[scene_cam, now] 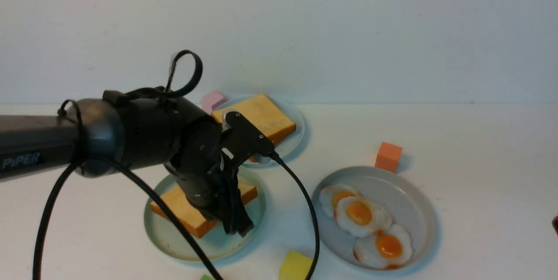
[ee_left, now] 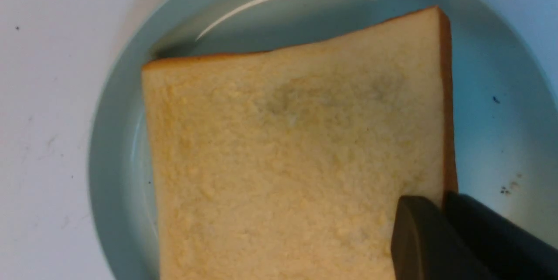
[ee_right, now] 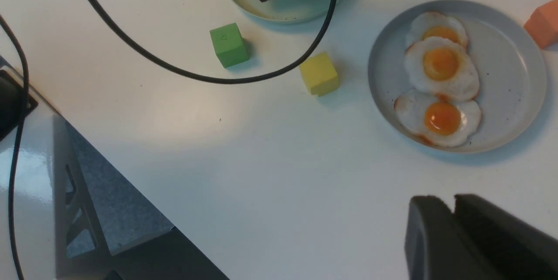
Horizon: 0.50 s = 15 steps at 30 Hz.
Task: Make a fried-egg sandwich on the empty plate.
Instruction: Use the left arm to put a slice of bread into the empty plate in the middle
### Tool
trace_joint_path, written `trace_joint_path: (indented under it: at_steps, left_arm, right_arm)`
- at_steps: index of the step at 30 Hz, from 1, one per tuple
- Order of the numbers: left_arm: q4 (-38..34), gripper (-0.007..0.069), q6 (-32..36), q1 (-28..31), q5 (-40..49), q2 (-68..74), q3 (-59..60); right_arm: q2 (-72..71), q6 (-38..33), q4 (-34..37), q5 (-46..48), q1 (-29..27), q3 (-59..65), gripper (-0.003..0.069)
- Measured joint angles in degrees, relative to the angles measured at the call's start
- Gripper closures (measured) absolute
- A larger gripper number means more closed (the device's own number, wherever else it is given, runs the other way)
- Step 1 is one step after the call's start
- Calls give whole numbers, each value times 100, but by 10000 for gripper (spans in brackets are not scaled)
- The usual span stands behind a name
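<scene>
Left claw is pinching golden-brown square toast slice on round mint-green plate; right claw slightly open; white fried egg, second slice are waiting.

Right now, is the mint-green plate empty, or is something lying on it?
Not empty. One toast slice lies on the mint-green plate, covering much of it; the slice's visible top is bare.

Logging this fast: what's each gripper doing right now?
Left gripper: jaws pinching the edge of the square golden-brown toast slice.
Right gripper: jaws slightly open, holding nothing.
</scene>
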Motion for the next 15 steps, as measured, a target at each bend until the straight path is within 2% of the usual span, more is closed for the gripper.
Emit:
trace_joint_path:
  at_steps: [4, 6, 15]
  left_arm:
    - [-12, 578, 0, 0, 0, 0, 0]
    - [-11, 550, 0, 0, 0, 0, 0]
    - [-44, 309, 0, 0, 5, 0, 0]
  right_arm:
    - [0, 0, 0, 0, 0, 0, 554]
    - [0, 0, 0, 0, 0, 0, 552]
    - [0, 0, 0, 5, 0, 0, 543]
